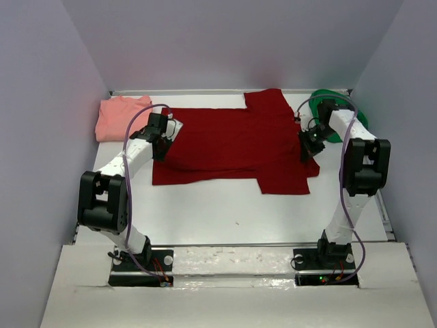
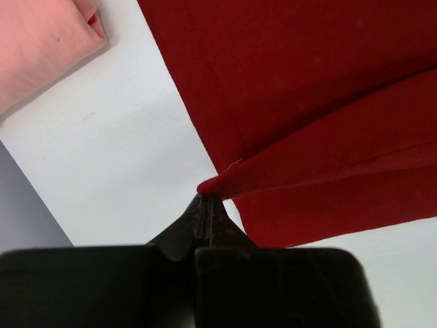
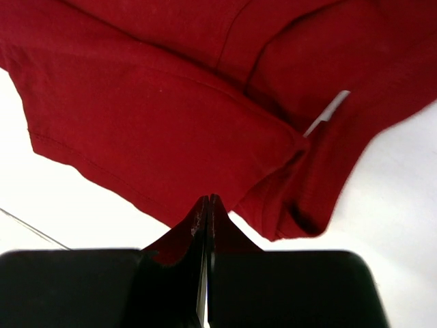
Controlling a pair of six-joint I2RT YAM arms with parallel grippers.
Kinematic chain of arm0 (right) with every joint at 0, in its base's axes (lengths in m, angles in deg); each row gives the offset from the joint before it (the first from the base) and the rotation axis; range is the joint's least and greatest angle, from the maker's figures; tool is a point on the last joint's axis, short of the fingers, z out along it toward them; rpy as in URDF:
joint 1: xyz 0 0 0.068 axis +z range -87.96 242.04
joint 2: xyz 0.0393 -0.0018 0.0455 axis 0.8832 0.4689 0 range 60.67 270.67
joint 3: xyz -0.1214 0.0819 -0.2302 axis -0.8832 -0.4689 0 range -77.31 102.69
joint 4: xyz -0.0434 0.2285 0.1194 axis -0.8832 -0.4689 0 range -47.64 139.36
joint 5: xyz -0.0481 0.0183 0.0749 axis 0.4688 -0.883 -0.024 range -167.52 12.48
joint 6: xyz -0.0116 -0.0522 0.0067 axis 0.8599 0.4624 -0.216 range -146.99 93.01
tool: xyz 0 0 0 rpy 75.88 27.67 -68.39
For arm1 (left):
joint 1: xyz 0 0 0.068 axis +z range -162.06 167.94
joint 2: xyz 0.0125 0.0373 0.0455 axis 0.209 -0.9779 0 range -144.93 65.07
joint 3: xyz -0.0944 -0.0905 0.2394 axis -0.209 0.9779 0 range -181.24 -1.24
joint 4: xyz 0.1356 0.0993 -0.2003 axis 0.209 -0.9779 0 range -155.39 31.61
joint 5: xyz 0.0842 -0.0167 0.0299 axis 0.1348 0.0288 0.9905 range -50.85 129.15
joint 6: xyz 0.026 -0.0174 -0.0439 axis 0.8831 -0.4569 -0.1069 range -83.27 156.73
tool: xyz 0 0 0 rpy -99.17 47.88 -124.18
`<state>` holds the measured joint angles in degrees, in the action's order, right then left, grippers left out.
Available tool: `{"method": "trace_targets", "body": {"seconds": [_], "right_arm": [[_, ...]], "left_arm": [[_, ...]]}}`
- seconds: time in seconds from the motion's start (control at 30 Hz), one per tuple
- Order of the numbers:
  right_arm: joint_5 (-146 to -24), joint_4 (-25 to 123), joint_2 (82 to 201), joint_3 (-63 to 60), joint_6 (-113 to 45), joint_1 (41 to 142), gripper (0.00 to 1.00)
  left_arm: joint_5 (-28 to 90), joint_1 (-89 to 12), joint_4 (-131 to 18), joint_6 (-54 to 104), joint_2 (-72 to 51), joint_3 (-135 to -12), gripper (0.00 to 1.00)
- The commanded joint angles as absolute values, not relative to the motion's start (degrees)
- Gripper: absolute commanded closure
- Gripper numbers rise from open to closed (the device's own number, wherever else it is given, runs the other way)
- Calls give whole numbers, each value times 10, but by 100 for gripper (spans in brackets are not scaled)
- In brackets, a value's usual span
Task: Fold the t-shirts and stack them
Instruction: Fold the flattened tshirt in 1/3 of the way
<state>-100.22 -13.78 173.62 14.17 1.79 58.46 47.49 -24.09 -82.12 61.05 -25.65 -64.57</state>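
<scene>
A dark red t-shirt (image 1: 232,147) lies spread across the middle of the white table, one sleeve pointing back and one pointing forward. My left gripper (image 1: 162,142) is shut on a raised fold at its left edge; the left wrist view shows that red fold (image 2: 225,181) pinched at the tips of the left gripper (image 2: 207,196). My right gripper (image 1: 307,145) is at the shirt's right edge. In the right wrist view the right gripper (image 3: 209,198) is shut, tips on the hem of the red shirt (image 3: 157,102). A folded salmon-pink t-shirt (image 1: 121,116) lies back left. A green t-shirt (image 1: 334,134) sits back right, mostly behind the right arm.
The bare table (image 1: 225,212) stretches between the red shirt and the arm bases. Grey walls close in the left, back and right sides. The pink shirt (image 2: 37,41) shows at the top left of the left wrist view. A white label (image 3: 328,113) shows at the red shirt's collar.
</scene>
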Motion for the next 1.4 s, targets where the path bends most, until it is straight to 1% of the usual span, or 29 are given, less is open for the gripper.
{"method": "trace_targets", "body": {"seconds": [0.0,0.3,0.57,0.93,1.37], "right_arm": [[-1025,-155,1759,139,36,601,100],[-1018,-135,1817,144,31,618,100],[-975,-107,1848,147,18,618,100],[-926,-69,1851,112,10,618,100],[-912,-71,1859,120,3,618,100]], "left_arm": [[493,-244,-817,606,-257,-658,100],[512,-245,-814,605,-262,-659,100],[525,-247,-812,609,-284,-672,100],[544,-248,-798,626,-313,-696,100],[572,-255,-769,635,-356,-715,100]]}}
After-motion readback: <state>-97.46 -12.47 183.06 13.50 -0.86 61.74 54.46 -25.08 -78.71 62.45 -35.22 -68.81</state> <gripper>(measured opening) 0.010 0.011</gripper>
